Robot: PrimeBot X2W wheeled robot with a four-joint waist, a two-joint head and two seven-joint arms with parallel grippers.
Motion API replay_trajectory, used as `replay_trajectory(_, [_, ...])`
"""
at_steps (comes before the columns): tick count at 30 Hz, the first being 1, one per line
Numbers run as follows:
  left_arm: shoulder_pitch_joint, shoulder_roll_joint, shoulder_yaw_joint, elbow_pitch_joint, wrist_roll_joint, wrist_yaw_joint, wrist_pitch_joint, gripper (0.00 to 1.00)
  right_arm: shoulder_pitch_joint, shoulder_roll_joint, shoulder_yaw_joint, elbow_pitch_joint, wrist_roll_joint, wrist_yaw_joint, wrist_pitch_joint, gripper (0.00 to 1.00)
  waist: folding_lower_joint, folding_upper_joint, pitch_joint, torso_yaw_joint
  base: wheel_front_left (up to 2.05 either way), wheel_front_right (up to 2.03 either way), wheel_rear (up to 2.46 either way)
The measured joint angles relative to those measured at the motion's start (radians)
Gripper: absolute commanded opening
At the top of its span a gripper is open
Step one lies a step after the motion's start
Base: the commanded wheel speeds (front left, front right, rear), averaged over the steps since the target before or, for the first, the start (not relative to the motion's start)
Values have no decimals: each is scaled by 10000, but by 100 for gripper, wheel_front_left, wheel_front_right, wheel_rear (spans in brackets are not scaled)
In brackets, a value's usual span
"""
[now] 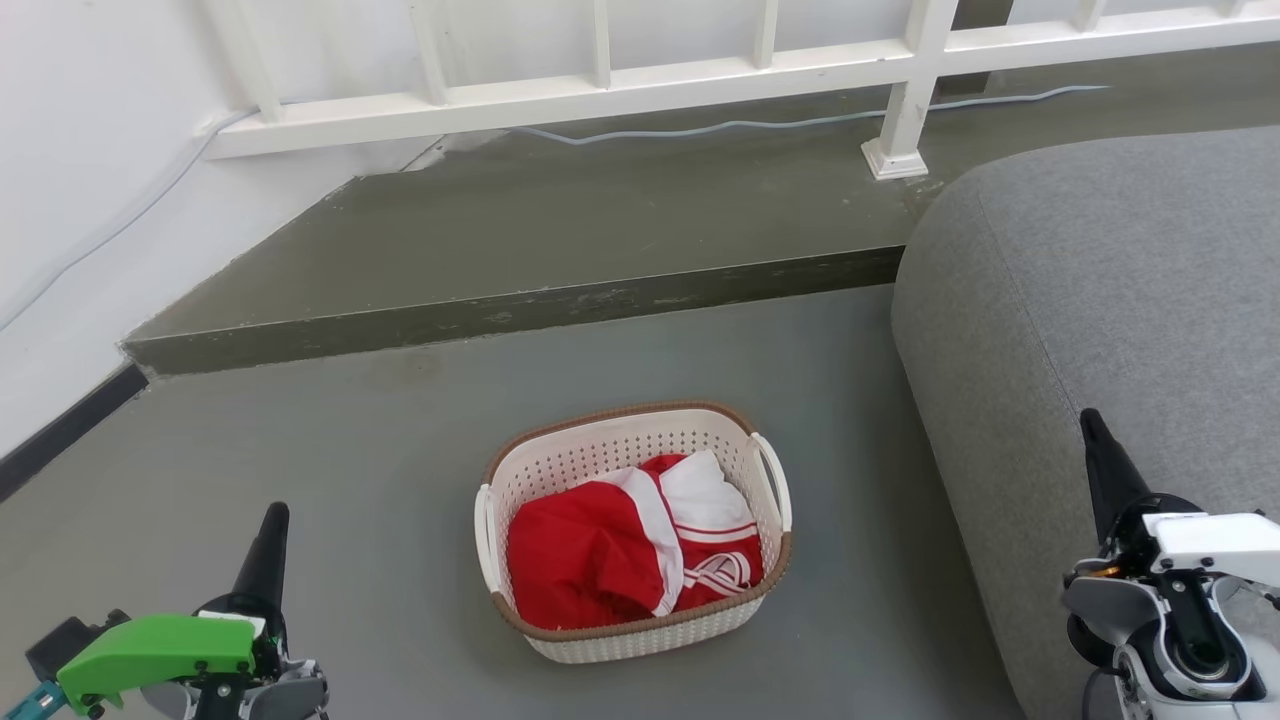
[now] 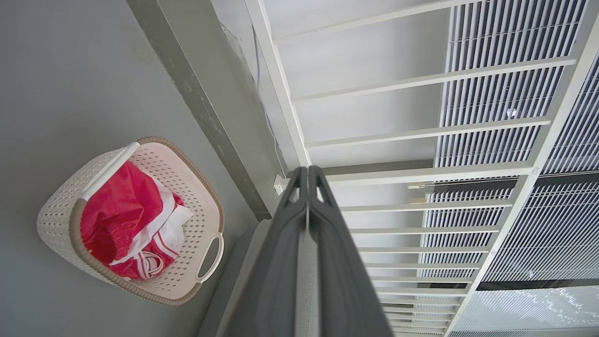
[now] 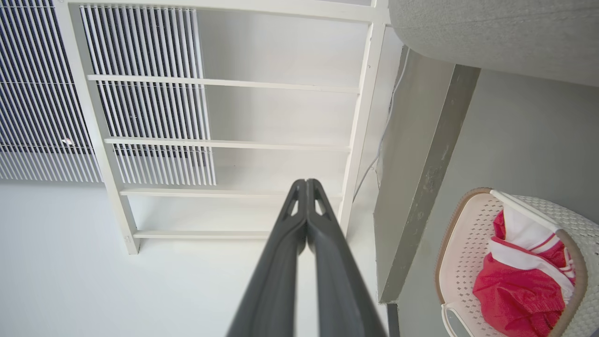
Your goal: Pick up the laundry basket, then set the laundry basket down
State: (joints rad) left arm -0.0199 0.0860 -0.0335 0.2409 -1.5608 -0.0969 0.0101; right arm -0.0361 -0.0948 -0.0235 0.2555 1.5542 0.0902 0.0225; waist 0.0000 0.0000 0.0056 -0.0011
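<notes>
Currently we note laundry basket [image 1: 620,450] upright on grey floor [image 1: 340,470], ahead of robot, between its two arms. Basket sits near grey sofa [image 1: 1100,290] on its right, with gap between them. Red-and-white garment [image 1: 600,550] bundled inside; both white loop handles [image 1: 772,480] ungripped. We find left pincer [image 1: 274,515] at lower left, fingers pressed together, empty, well apart from basket. We find right pincer [image 1: 1092,425] at lower right, before sofa, fingers likewise pressed together, empty. Raised step [image 1: 500,310] and white railing [image 1: 600,90] lie beyond basket.
</notes>
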Motion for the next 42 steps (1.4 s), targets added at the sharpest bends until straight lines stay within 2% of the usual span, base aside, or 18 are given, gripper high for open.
replay_trajectory(9, [-134,10,224,109,-1116,-174,263,0,-84,29,-316,52,1058,238,236,0,0,0,-20,10,0,0,0])
replay_trajectory(42, [-227,10,265,261,-1126,-186,291,0,-177,44,-355,157,1091,240,238,0,0,0,-26,10,0,0,0])
